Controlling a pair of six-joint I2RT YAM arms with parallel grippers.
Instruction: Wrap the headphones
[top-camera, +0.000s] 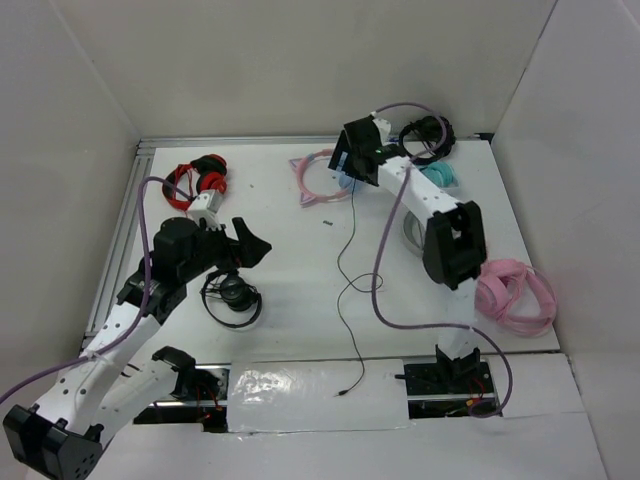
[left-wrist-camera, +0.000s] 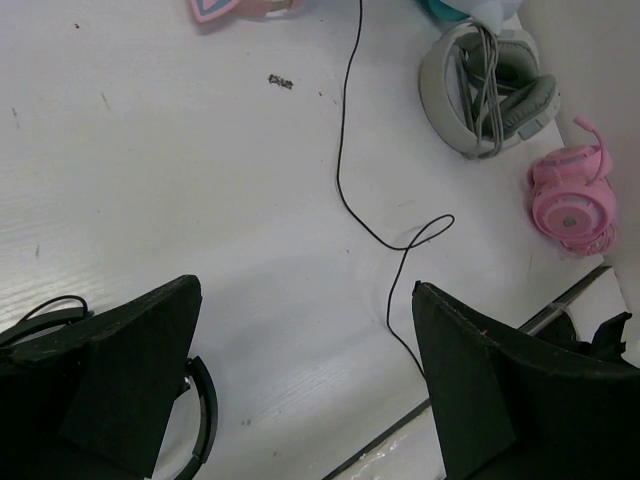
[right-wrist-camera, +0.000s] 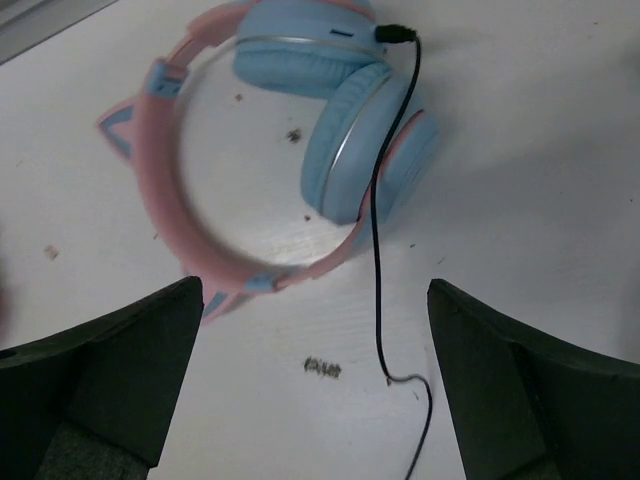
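Top external view, from the left: red-and-black headphones (top-camera: 195, 182) lie at the far left of the table (top-camera: 290, 330). Just near of them the left gripper (top-camera: 250, 246) hangs above the table. Its fingers (left-wrist-camera: 130, 370) are spread wide with nothing between them. A black headset (top-camera: 232, 297) lies on the near side of it, outside the fingers.

In the far middle the headphones (right-wrist-camera: 300, 130) lie flat, pink band to the left, blue cups folded together on the right. The right gripper (right-wrist-camera: 315, 390) hovers over them, fingers (right-wrist-camera: 520, 400) wide apart, gripping nothing. The cable (top-camera: 350, 290) runs loose from a cup toward the near edge, looping once midway.

Further right lie a grey headset (left-wrist-camera: 490, 90) and pink headphones (top-camera: 515, 295).
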